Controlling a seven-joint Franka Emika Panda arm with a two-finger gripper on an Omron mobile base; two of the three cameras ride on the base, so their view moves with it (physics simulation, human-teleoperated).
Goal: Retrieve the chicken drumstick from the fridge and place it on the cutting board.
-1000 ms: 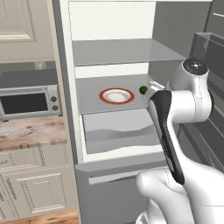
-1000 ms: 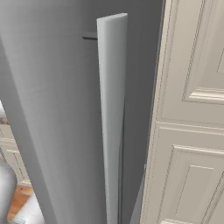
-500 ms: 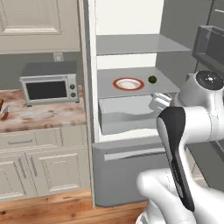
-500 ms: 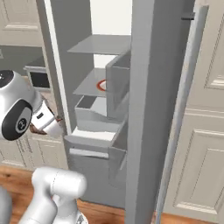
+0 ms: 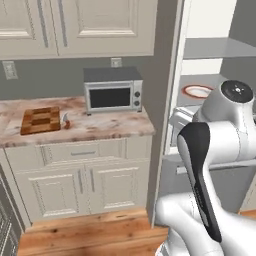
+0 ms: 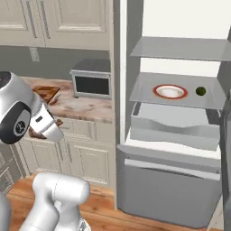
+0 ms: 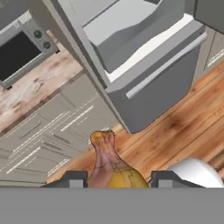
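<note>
Our arm is folded up close to the base, pincer (image 7: 117, 178) angled down, its two fingers (image 7: 72, 178) closed around the chicken drumstick (image 7: 111, 165).

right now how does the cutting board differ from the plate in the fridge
The cutting board is rectangular, of dark and light brown checkered wood; the plate is round and white with a red-orange rim. The board lies on the marbled countertop left of the microwave; the plate sits on a grey shelf inside the open fridge. Both lie flat with nothing on them.
</note>
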